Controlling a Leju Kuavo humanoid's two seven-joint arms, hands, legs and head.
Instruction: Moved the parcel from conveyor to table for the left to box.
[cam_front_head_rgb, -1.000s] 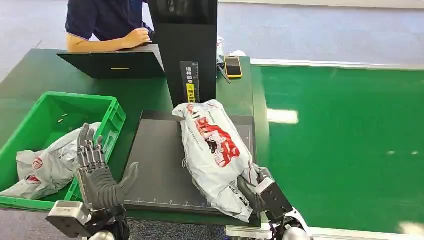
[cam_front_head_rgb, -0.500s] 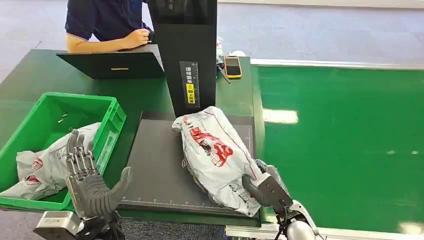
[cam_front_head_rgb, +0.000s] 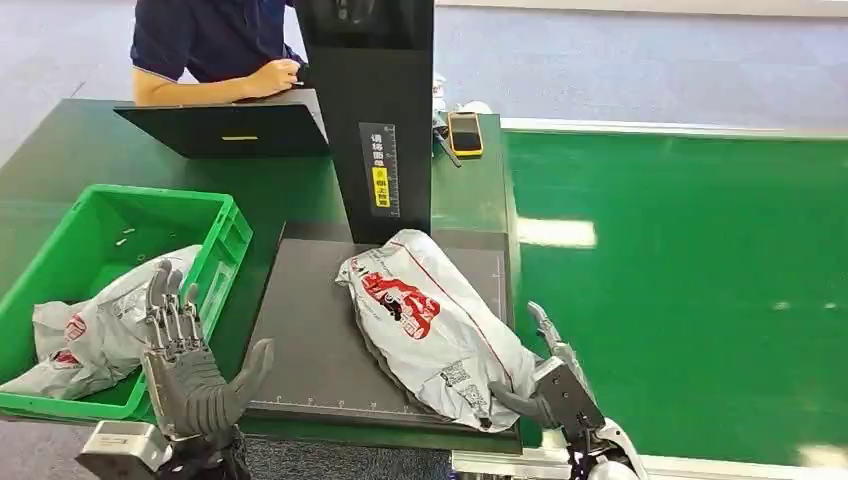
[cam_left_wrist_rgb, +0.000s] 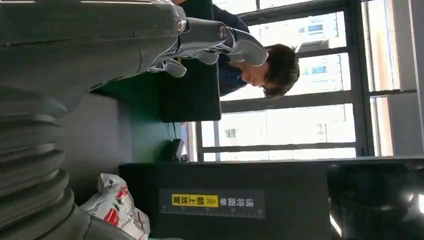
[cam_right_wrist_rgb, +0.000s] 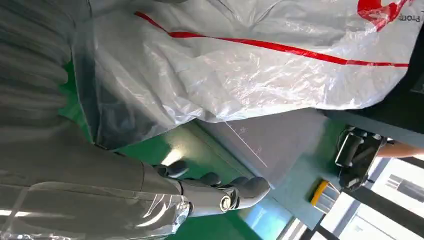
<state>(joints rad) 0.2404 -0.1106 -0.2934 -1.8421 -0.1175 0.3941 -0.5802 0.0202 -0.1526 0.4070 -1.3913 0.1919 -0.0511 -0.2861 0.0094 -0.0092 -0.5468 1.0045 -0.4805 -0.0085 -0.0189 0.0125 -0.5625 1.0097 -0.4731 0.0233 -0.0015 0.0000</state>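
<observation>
The parcel (cam_front_head_rgb: 430, 320), a grey-white plastic mail bag with red print, lies slantwise on the black mat (cam_front_head_rgb: 305, 340) of the table. It also shows in the left wrist view (cam_left_wrist_rgb: 117, 207) and fills much of the right wrist view (cam_right_wrist_rgb: 240, 65). My right hand (cam_front_head_rgb: 555, 385) stands at the parcel's near right corner with its fingers spread and nothing in them (cam_right_wrist_rgb: 200, 192); the thumb is close to the bag's edge. My left hand (cam_front_head_rgb: 190, 365) is raised at the table's front edge, beside the green box (cam_front_head_rgb: 225, 235), fingers apart and empty (cam_left_wrist_rgb: 100, 45).
The green box holds another grey bag (cam_front_head_rgb: 95, 335). A black stand with a yellow label (cam_front_head_rgb: 375, 110) rises behind the mat. A person (cam_front_head_rgb: 215, 45) sits at a laptop (cam_front_head_rgb: 230, 125) at the back. A yellow device (cam_front_head_rgb: 466, 132) lies near the green conveyor (cam_front_head_rgb: 690, 280).
The parcel has settled flatter on the mat. My right hand has let go of it, opening its fingers and drawing off to the right. The left hand barely shifted.
</observation>
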